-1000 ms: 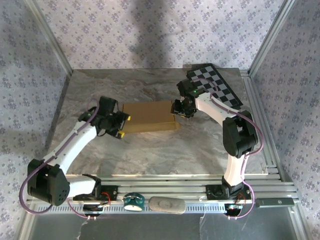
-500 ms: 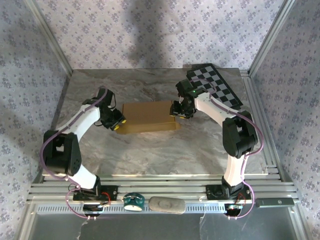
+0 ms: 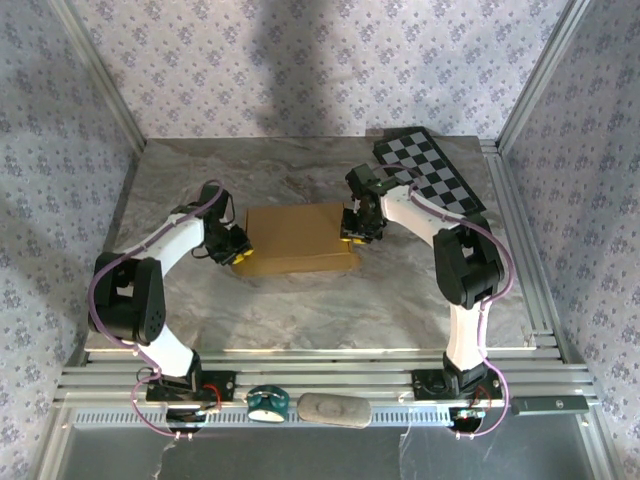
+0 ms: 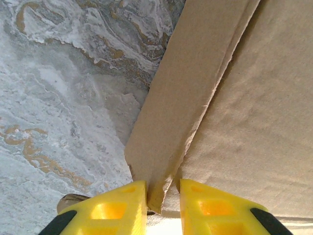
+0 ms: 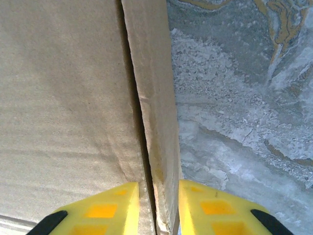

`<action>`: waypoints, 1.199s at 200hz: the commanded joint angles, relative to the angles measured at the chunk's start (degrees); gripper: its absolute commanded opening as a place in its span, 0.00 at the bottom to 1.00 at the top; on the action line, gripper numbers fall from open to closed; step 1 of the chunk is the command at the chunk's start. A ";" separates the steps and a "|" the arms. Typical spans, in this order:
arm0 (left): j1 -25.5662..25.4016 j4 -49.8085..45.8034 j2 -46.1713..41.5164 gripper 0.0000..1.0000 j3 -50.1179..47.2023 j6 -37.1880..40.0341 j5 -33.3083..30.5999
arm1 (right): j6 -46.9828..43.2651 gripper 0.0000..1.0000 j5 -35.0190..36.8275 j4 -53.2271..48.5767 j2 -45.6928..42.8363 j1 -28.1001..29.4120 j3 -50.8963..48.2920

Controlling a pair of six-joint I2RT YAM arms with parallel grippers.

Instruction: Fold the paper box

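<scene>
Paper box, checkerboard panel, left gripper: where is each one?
paper box (image 3: 295, 235), top external view, middle of its flat top.
checkerboard panel (image 3: 438, 170), top external view, middle squares.
left gripper (image 4: 163, 190), left wrist view, midway between yellow fingertips.

**Top external view:** soft, even light from above falls on the marble table (image 3: 300, 310). A broad blurred shadow lies on the back wall (image 3: 300, 60) and fainter ones on the left wall (image 3: 50, 200), with no glare and sharp detail throughout. **Wrist views:** warm, bright light strikes the paper box (image 4: 244, 122), whose torn edge is crisp, while the nearest bottom strip goes soft. A small blown-out white patch sits at the lower edge of the left wrist view.
</scene>
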 commanded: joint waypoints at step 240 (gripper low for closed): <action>-3.92 1.52 -6.04 0.57 -6.27 11.80 0.61 | -0.06 0.63 -10.02 -5.15 -9.40 2.80 -8.60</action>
